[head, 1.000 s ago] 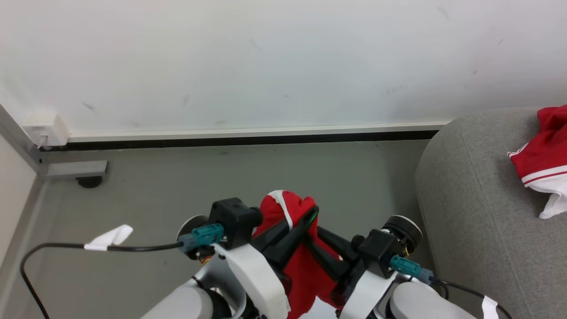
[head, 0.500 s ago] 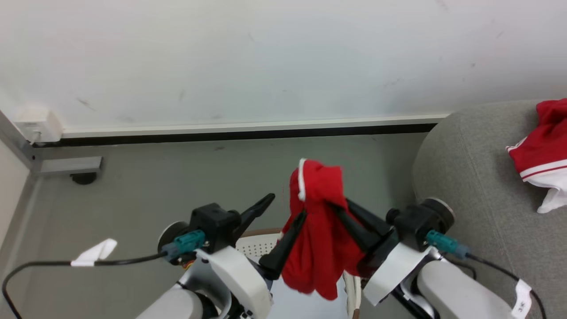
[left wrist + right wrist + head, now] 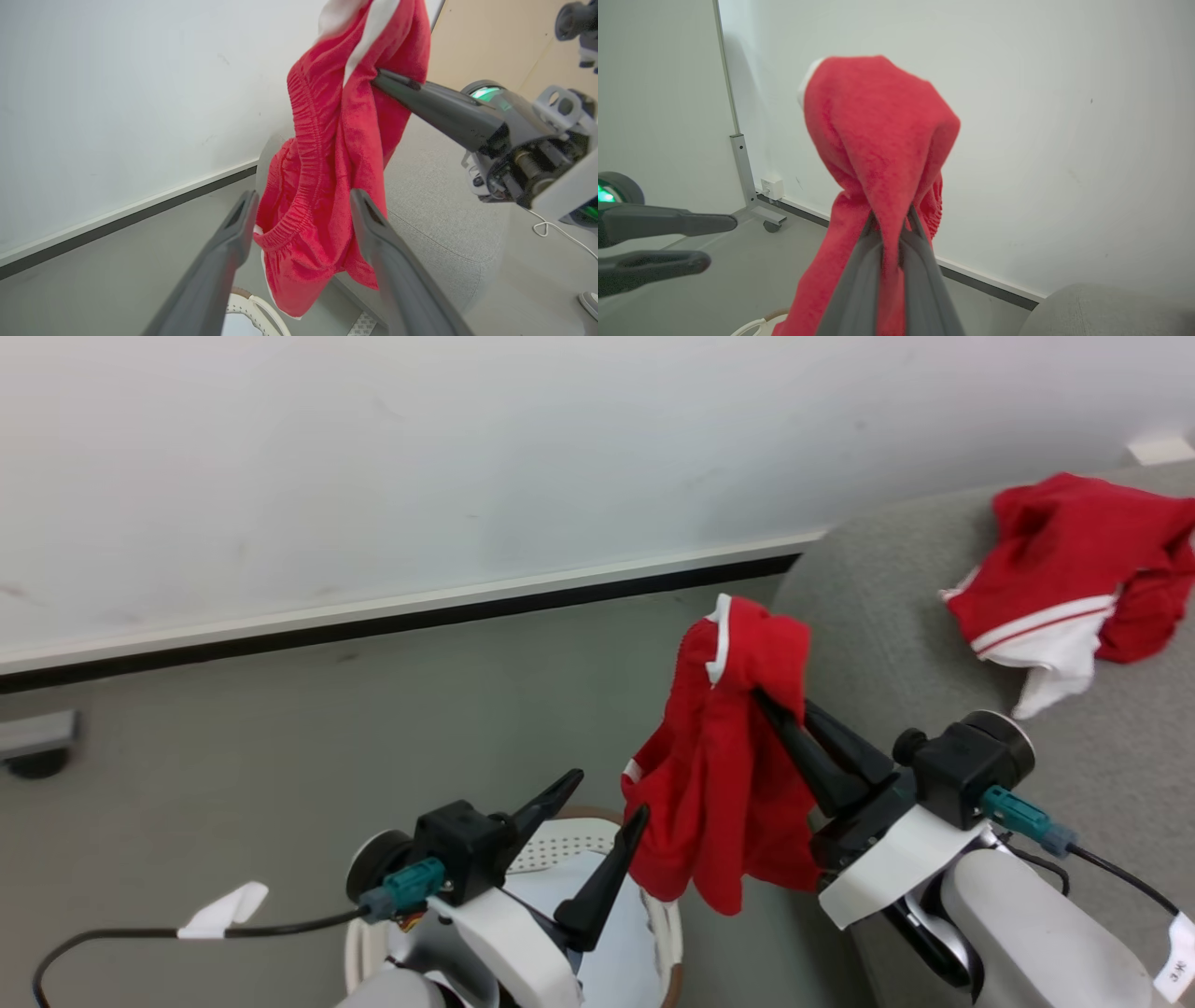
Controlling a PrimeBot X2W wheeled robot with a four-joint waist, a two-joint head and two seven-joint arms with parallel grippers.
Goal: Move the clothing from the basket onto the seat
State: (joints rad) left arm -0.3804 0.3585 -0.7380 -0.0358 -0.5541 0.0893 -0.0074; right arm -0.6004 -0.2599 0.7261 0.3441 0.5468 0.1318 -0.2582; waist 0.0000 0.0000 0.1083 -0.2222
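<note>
The left gripper (image 3: 605, 798) is hovering over the one basket (image 3: 560, 845), fingers spread wide, empty. The right gripper (image 3: 766, 702) is reaching up and leftward, pinching one red garment (image 3: 719, 775), which is hanging beside the seat (image 3: 868, 616). A second garment (image 3: 1064, 560) is lying on the seat.

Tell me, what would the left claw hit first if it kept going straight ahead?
Probably the red garment hanging from the right gripper: it dangles beyond the left gripper's open fingers, though depth is unclear.
</note>
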